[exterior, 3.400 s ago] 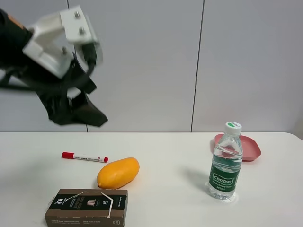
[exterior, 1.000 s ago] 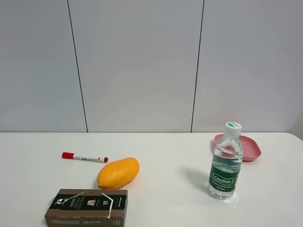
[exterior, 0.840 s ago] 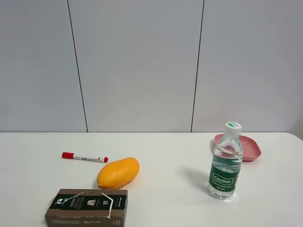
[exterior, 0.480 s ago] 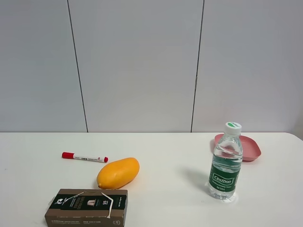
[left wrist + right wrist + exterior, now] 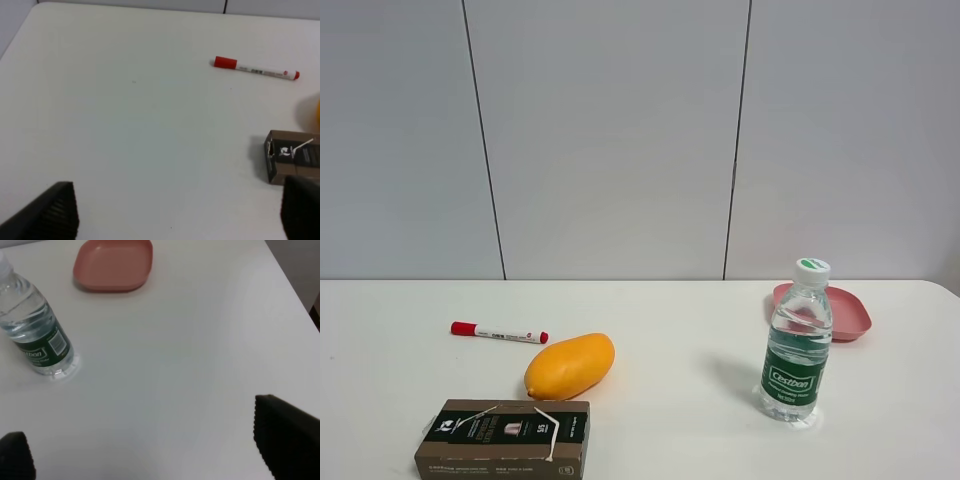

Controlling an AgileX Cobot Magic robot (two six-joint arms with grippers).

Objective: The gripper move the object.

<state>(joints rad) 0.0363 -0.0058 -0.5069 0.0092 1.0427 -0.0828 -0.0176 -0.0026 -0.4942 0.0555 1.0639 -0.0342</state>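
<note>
Box (image 5: pixel 504 438) lies untouched; left end effector (image 5: pixel 175 210) spread wide, empty.

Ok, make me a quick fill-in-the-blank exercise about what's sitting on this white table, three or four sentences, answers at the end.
1. The orange-yellow mango lies between the long brown cardboard box with the black top and the white marker with the ____ cap.
2. The clear plastic water bottle with the green label stands ____.
3. The shallow plate behind the bottle is ____ in colour.
4. The left gripper holds ____.

Answers: red; upright; pink; nothing
</note>
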